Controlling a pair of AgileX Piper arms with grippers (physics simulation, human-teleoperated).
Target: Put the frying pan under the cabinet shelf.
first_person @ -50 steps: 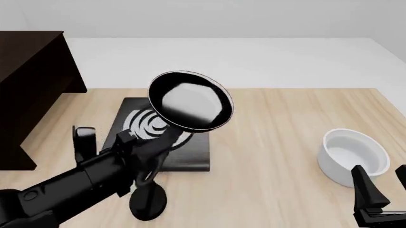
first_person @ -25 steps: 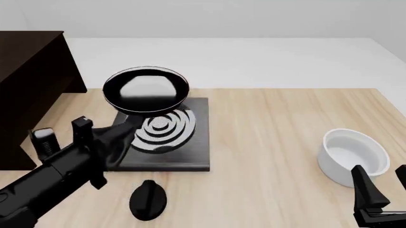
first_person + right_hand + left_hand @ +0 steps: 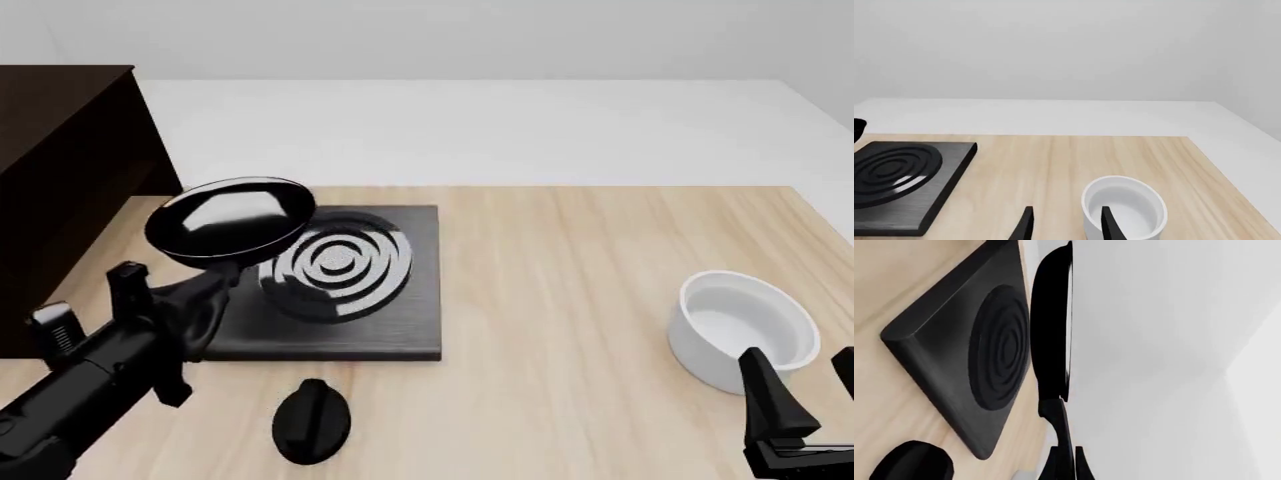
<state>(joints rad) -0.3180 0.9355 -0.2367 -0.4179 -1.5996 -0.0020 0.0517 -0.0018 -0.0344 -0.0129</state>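
I've got the frying pan [image 3: 230,222] up in the air on the left pincer [image 3: 200,300], clenched on the handle. In the left wrist cam the handle [image 3: 1061,440] runs straight into the fingers, so the grip looks square. The pan sits over the left edge of the stove plate [image 3: 334,290], clear of it, and just right of the cabinet shelf [image 3: 67,180] at the table's left. It looks tilted a bit toward me, w/ the glossy inner bottom showing; I'm holding it by the handle end so the round body leads toward the cabinet.

I can't see the hollow under the top board properly from the front cam, only the dark side wall and top, so the entry height is a guess for now. My read: the carry is about halfway, and next I need to get it lower and flatter before it goes left, otherwise the rim may clip the cabinet's side.

The black knob [image 3: 311,420] lies on the table [image 3: 561,300] near my arm, apart from everything; no reason to touch it.

The right pincer [image 3: 1064,222] is parked low at the right, fingers spread w/ nothing between them, and the white bowl [image 3: 1124,210] is just ahead of it. I'm keeping it there so it's out of the left arm's way.
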